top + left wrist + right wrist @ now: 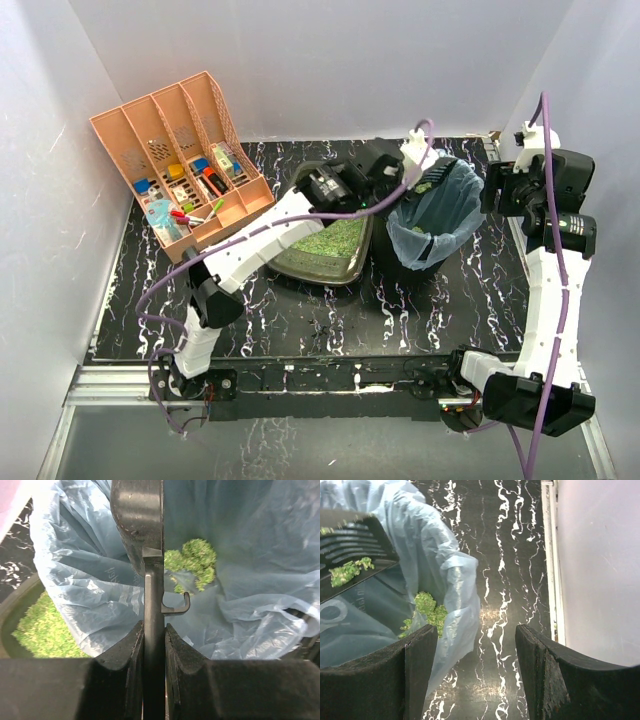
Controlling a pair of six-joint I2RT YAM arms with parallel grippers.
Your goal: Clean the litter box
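The litter box (pixel 335 250), a dark olive-grey tray of green litter, sits mid-table; its corner shows in the left wrist view (pixel 30 625). My left gripper (pixel 395 165) (pixel 154 627) is shut on the handle of a dark slotted scoop (pixel 154 590), held over the black bin with the pale blue bag liner (pixel 440 215). The scoop head (pixel 355 545) carries a few green litter bits. A green litter clump (pixel 192 565) (pixel 427 610) lies in the bag. My right gripper (pixel 497 190) (pixel 476 670) is open and empty, right of the bin and above the table.
A peach-orange slotted desk organiser (pixel 180 160) with small items stands at the back left. The black marbled tabletop (pixel 505 580) runs to a white wall (pixel 595 565) on the right. The left arm stretches across the litter box.
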